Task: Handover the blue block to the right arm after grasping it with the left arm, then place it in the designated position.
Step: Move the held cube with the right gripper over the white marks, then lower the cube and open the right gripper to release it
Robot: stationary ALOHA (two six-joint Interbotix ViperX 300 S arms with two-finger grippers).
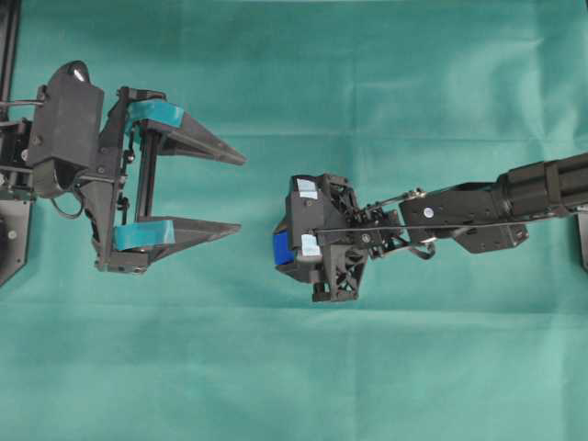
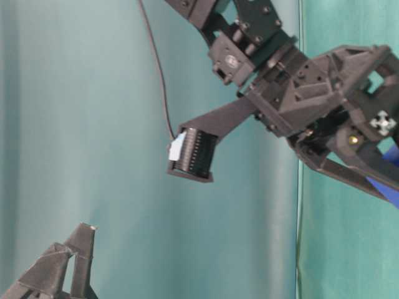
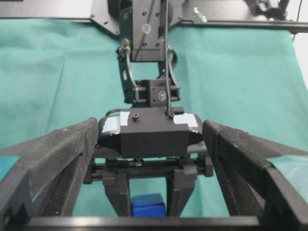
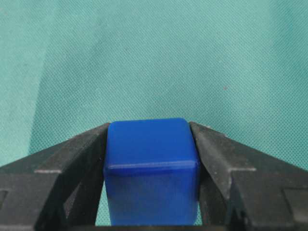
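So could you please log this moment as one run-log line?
stage: handover done, placing pending | left hand: open, empty | right hand: shut on blue block above green cloth

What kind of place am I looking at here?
Probably a robotics lab test bench. Two black robot arms face each other over a green cloth; the right gripper holds a small blue block, and the left gripper stands open, empty.

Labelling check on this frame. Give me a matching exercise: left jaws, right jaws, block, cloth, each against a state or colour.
Column 1:
1. left gripper
2. right gripper
3. block
4. cloth

Column 2:
A. green, covers the table
B. blue, clamped
C. open, empty, teal tape
D. shut on the block, plain black

Pairs: 1-C, 2-D, 3-B, 4-A
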